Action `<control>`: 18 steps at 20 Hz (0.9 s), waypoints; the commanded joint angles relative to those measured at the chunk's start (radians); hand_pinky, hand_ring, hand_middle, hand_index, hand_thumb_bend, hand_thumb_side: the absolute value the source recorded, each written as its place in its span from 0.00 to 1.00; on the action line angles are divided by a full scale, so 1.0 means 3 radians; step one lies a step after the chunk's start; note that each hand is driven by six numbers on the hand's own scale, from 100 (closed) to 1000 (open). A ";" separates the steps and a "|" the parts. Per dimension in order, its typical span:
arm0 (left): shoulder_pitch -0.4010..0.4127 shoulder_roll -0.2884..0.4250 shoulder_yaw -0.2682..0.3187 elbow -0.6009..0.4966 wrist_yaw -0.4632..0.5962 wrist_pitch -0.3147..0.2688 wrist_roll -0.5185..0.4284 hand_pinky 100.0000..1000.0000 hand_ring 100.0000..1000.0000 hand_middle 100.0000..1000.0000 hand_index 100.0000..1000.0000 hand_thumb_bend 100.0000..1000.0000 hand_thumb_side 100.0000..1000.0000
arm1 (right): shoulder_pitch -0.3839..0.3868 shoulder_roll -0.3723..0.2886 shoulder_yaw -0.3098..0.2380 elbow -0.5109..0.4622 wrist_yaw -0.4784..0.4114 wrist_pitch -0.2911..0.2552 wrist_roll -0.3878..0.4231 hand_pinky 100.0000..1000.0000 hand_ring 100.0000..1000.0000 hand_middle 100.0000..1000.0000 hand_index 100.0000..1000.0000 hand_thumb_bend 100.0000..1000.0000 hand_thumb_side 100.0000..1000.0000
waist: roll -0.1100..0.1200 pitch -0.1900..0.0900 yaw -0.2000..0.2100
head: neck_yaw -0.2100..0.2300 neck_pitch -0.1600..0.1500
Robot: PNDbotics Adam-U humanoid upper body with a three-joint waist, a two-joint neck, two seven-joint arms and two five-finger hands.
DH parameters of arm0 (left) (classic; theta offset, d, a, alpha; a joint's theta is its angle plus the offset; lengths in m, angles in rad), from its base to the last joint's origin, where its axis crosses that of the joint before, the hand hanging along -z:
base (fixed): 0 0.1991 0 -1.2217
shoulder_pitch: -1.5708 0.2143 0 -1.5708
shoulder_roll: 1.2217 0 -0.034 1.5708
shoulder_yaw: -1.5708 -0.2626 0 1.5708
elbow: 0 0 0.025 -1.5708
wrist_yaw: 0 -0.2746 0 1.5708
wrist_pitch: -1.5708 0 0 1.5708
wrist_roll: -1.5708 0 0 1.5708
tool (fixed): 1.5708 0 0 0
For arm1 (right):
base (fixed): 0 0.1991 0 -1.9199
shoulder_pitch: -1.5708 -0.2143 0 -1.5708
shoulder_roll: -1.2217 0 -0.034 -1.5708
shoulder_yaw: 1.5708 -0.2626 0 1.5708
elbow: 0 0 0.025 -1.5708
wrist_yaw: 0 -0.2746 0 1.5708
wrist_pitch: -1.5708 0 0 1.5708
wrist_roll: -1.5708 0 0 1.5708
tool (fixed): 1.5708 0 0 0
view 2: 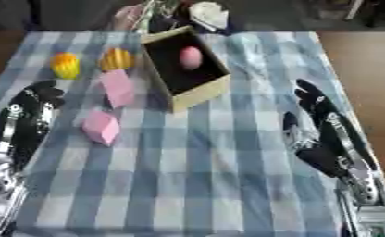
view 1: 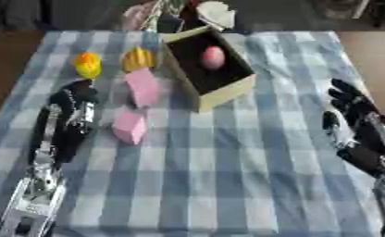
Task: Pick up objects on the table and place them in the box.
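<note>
Left hand: open, empty. Pink block just right of it; box beyond, holding a pink egg. Risk: a sideways approach could knock the block away.

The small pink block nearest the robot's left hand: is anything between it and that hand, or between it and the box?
Nothing visible lies between the left hand and the small pink block; only checked tablecloth separates them. Toward the open cardboard box, the larger pink block stands roughly along the way.
</note>
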 commanded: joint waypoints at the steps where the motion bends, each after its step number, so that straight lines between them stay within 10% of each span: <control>1: 0.0028 0.0225 0.0028 -0.0170 -0.0078 0.0010 -0.0085 0.72 0.63 0.62 0.80 0.00 0.68 | -0.0041 -0.0045 -0.0006 -0.0062 0.0003 -0.0006 0.0010 1.00 1.00 1.00 1.00 0.00 0.36 | -0.0006 -0.0075 -0.0003 | -0.0010 0.0015; 18: 0.0226 0.1287 -0.0243 -0.0284 -0.0505 -0.0322 -0.0615 0.73 0.67 0.68 0.82 0.00 0.47 | -0.0032 -0.0099 0.0006 -0.0057 0.0018 -0.0008 0.0031 1.00 1.00 1.00 1.00 0.00 0.35 | 0.0072 -0.0081 -0.0036 | -0.0020 0.0015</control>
